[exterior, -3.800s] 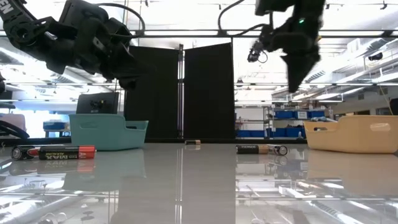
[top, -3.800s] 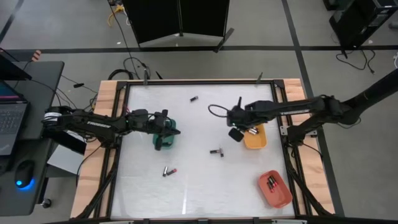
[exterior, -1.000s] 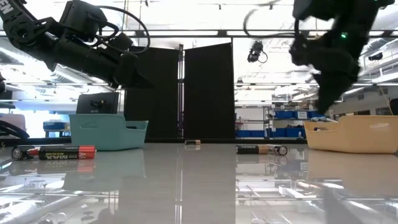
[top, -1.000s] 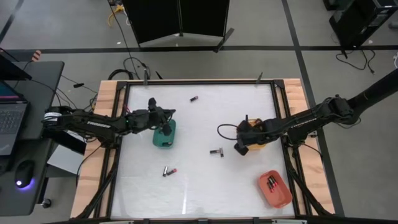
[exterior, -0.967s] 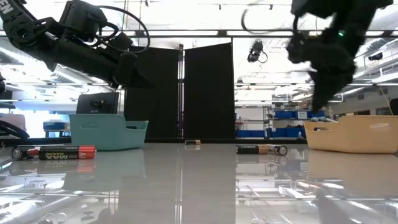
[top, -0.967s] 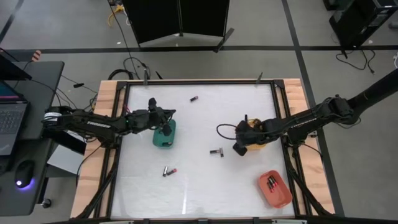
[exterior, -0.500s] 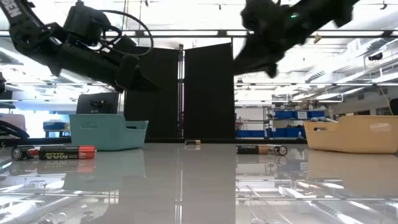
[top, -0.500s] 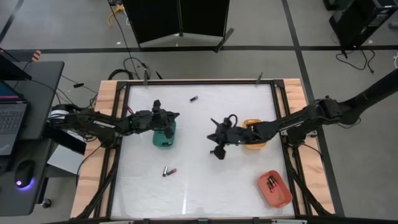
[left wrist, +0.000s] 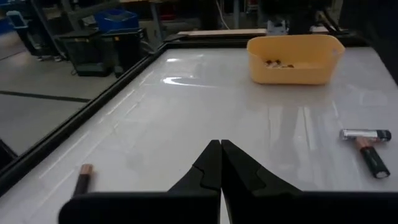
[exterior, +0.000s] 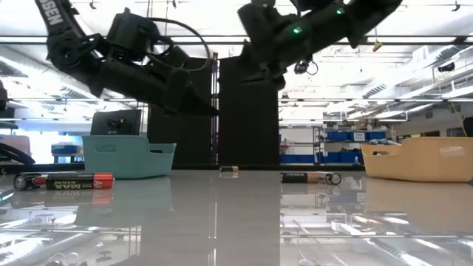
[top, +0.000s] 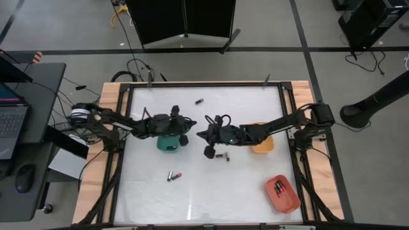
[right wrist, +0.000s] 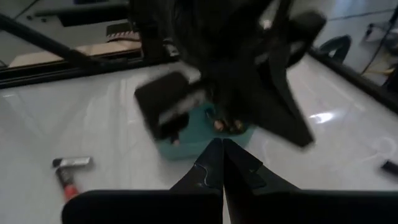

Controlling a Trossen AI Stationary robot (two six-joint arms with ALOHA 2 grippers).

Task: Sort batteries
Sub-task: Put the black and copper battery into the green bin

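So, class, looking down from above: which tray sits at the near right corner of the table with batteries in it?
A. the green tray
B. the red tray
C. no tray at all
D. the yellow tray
B: the red tray lies at that corner, with batteries inside it.

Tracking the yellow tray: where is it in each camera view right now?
High view: yellow tray, right of the table's middle, near the right rail.
Low view: far right, standing on the tabletop.
Left wrist view: far across the table, small items inside.
Right wrist view: not in it.
Shared landmark: the pair of batteries mid-table, seen in the low and left wrist views too.
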